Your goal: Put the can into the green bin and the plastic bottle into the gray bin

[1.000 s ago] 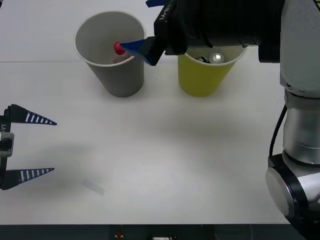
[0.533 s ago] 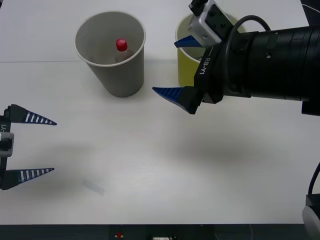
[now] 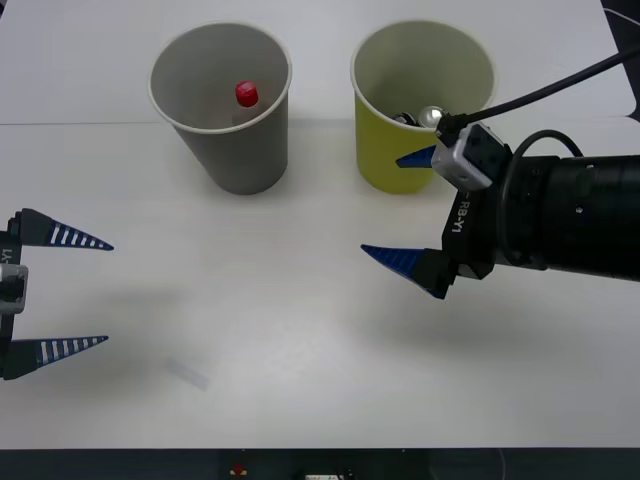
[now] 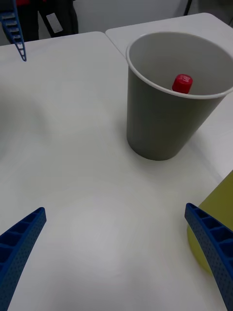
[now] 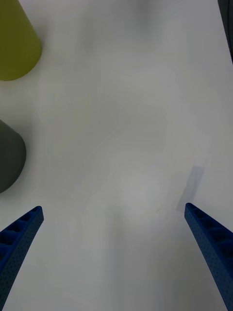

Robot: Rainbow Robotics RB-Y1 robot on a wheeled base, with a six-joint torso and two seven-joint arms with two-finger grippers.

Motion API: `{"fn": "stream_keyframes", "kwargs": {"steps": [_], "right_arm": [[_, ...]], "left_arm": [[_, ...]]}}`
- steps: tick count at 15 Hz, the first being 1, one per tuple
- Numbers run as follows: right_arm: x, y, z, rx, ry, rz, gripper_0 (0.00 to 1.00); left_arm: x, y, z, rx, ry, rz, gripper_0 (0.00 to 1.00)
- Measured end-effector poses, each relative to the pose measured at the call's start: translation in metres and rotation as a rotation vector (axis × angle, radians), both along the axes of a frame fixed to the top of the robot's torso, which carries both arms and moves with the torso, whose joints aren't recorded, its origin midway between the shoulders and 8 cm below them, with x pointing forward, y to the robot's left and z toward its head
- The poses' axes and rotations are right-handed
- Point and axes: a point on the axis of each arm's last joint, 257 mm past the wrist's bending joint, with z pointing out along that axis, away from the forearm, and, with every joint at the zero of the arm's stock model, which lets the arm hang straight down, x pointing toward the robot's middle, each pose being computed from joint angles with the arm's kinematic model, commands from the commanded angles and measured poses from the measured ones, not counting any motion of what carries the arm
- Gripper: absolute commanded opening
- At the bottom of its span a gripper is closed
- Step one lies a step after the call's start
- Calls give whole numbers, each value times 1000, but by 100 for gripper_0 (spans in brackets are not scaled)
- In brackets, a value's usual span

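You had the right end effector (image 3: 400,210) over the tabletop (image 3: 300,330) just in front of the green bin (image 3: 400,150), its blue fingers (image 3: 395,260) spread wide and holding nothing, while the left end effector (image 3: 70,292) sat parked at the tabletop's left edge, also wide open and empty. Your can (image 3: 432,116) lay inside the green bin with its silver top showing, and your plastic bottle (image 3: 245,95) stood inside the gray bin (image 3: 240,150), its red cap visible below the rim, the two bins side by side at the far end.
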Motion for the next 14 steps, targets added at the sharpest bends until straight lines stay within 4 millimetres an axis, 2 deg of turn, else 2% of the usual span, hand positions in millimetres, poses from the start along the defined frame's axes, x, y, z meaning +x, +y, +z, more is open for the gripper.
{"fn": "stream_keyframes", "kwargs": {"steps": [6,10,14], "right_arm": [[-15,-55,-59,-180,49,-22,97],[-21,-81,-73,-165,81,-24,99],[-32,-122,-83,-219,72,24,99]], "left_arm": [[0,0,0,0,0,0,100],[0,0,0,0,0,0,100],[0,0,0,0,0,0,100]]}}
